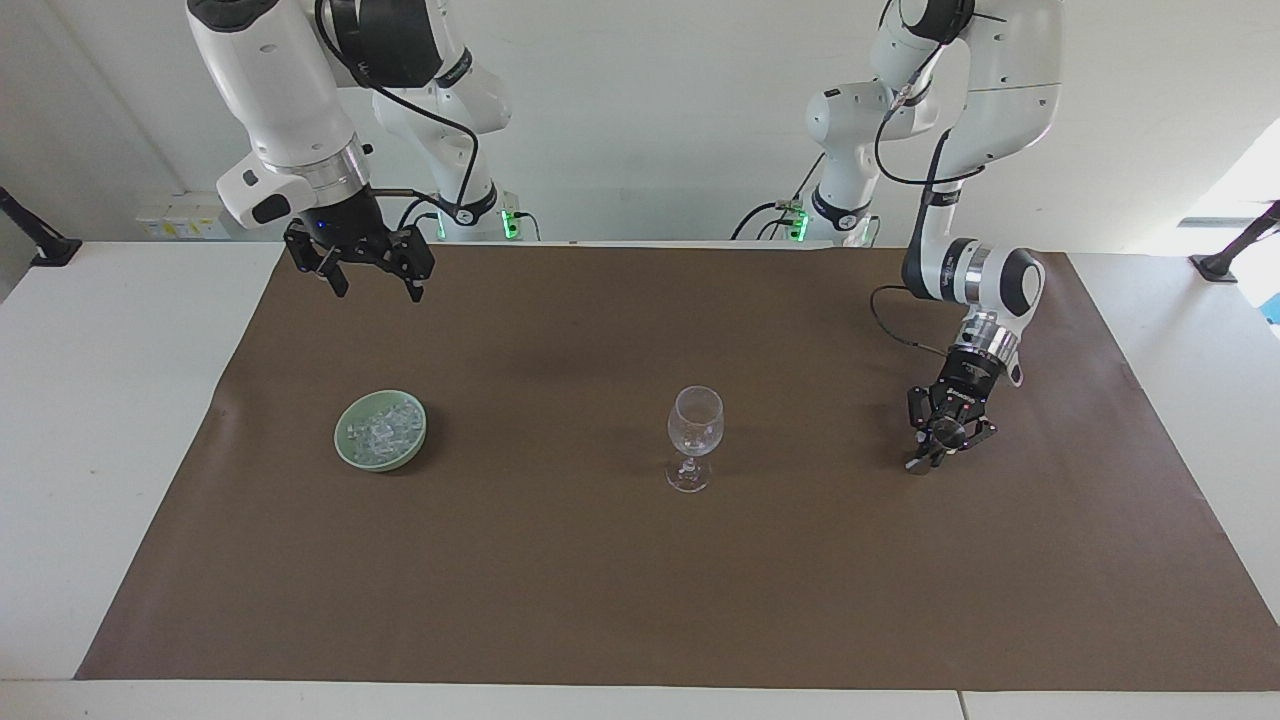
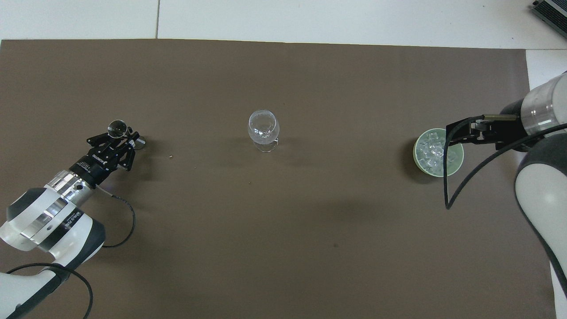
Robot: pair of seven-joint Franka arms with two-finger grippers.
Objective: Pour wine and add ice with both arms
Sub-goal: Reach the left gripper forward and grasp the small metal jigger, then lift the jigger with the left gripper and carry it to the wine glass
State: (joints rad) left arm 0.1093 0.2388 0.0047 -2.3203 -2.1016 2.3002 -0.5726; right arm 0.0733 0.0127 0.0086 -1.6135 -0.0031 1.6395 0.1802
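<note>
A clear stemmed wine glass (image 1: 695,425) (image 2: 263,126) stands upright mid-mat. A green bowl (image 1: 345,448) (image 2: 459,161) at the right arm's end holds several ice chunks (image 1: 385,428) (image 2: 432,153). My left gripper (image 1: 938,452) (image 2: 124,136) is low at the left arm's end, shut on a small metal jigger (image 1: 918,464) (image 2: 117,127) that rests on the mat. I cannot make out any wine in it. My right gripper (image 1: 375,287) (image 2: 452,133) hangs open and empty, high over the mat by the bowl.
A brown mat (image 1: 600,580) (image 2: 283,230) covers most of the white table (image 1: 100,400). Black clamp stands (image 1: 40,245) sit at both table ends.
</note>
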